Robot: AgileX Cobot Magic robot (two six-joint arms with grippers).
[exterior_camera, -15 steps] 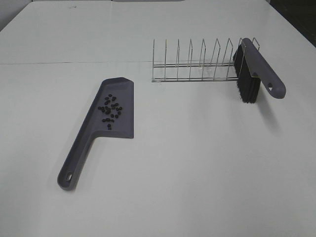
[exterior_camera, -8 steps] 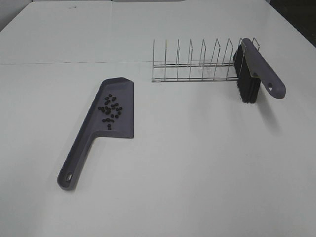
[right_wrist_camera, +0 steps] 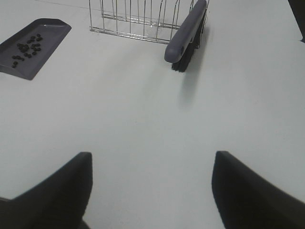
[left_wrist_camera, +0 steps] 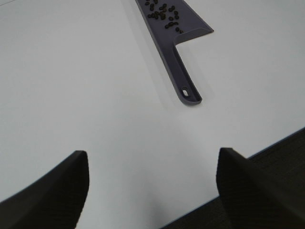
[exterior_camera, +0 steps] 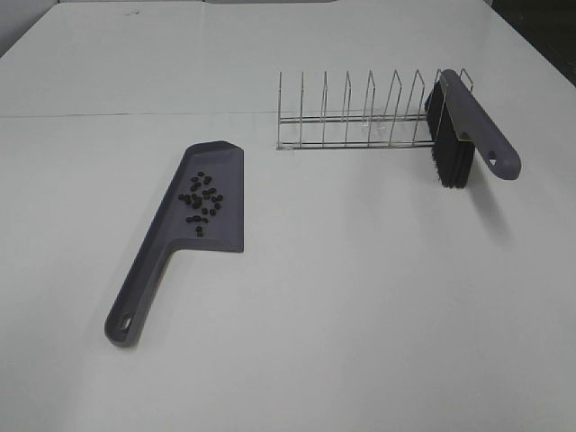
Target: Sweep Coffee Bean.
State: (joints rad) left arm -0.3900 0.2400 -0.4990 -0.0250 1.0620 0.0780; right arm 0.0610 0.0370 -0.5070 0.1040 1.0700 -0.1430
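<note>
A grey dustpan (exterior_camera: 209, 198) lies on the white table (exterior_camera: 360, 288), left of the middle, its handle (exterior_camera: 135, 297) pointing to the front. The coffee beans (exterior_camera: 202, 201), several tiny dark ovals, lie in a loose cluster inside its pan. They also show in the left wrist view (left_wrist_camera: 164, 13) and the right wrist view (right_wrist_camera: 27, 47). A grey brush (exterior_camera: 463, 126) with black bristles leans in the right end of a wire rack (exterior_camera: 360, 112). Neither gripper shows in the exterior view. My left gripper (left_wrist_camera: 152, 191) and my right gripper (right_wrist_camera: 150, 191) are open and empty, well back from the dustpan and brush.
The wire rack stands at the back right, with several empty slots left of the brush. The table's near edge (left_wrist_camera: 267, 148) shows in the left wrist view, close to the left gripper. A seam (exterior_camera: 135, 114) crosses the table behind the dustpan.
</note>
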